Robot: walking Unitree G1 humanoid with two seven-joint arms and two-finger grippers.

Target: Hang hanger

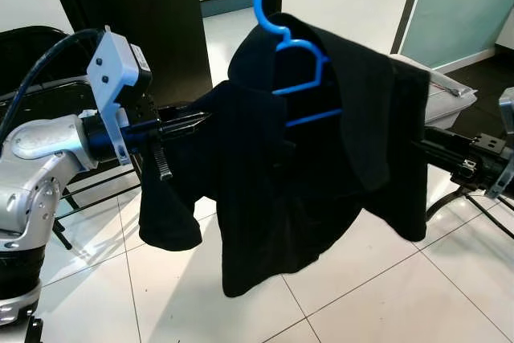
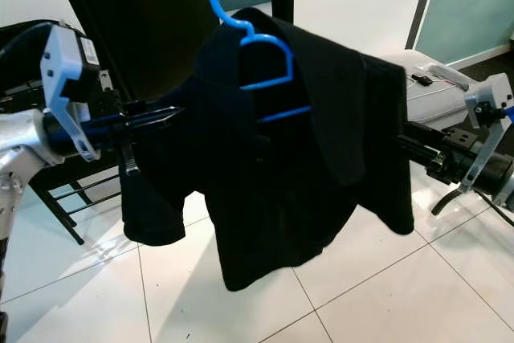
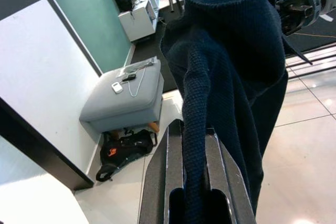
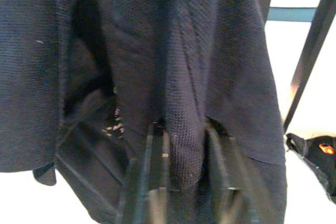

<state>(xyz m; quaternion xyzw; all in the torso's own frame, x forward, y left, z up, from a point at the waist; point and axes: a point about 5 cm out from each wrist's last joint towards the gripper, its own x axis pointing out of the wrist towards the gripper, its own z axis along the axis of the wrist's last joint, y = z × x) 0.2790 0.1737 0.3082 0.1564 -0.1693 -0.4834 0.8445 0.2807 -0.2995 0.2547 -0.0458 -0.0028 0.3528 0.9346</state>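
Between left hand [image 1: 193,122] and right hand [image 4: 184,182], garment [image 1: 321,182] hangs, pinched.

Garment [image 1: 305,174] draped on hanger [image 1: 291,34] between the two grippers, left gripper [image 1: 197,122] pinching its left edge, right gripper [image 4: 186,169] pinching its right edge, ottoman [image 3: 123,95] behind at right, bag [image 3: 123,148] under ottoman
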